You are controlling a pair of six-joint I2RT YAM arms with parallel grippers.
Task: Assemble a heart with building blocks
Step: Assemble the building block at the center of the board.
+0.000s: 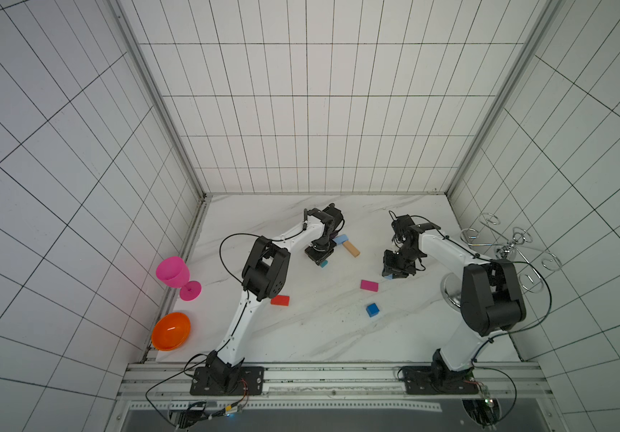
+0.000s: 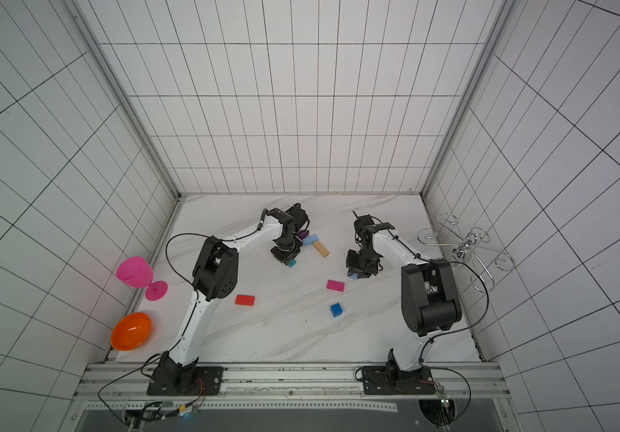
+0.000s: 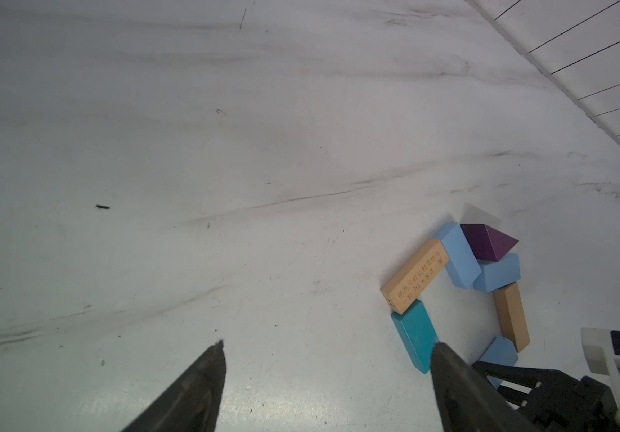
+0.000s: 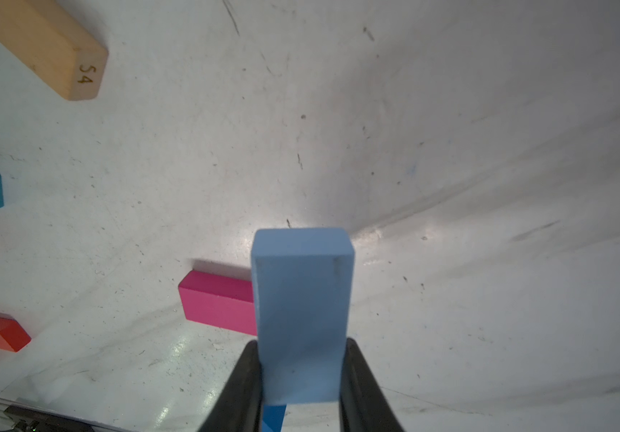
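in both top views the heart (image 1: 341, 239) is only partly made. it lies in the far half of the bench (image 1: 319, 336), about midway between the left and right edges, and the left tool (image 1: 319, 259) hangs over it and hides a part. the right tool (image 1: 394, 272) is near it, toward the right edge, and grips a light blue block (image 1: 388, 277). the magenta block (image 1: 369, 285), the blue cube (image 1: 373, 309) and the red block (image 1: 280, 300) lie loose, well apart from the heart. a pink goblet (image 1: 174, 275) and an orange bowl (image 1: 171, 331) are at the left edge and a wire rack (image 1: 503, 245) at the right edge; none is in the way. in the left wrist view six blocks make an open chain: the teal block (image 3: 415, 342), a tan block (image 3: 415, 275), a light blue one, the purple triangle (image 3: 488, 241), a light blue one, a tan one. the left tool has its jaws apart and empty, with one finger just at the teal block, so i think a careless move could push it. in the right wrist view the right tool (image 4: 301, 346) is closed on the light blue block, which seems lifted off the bench. i judge that four blocks are left to place.
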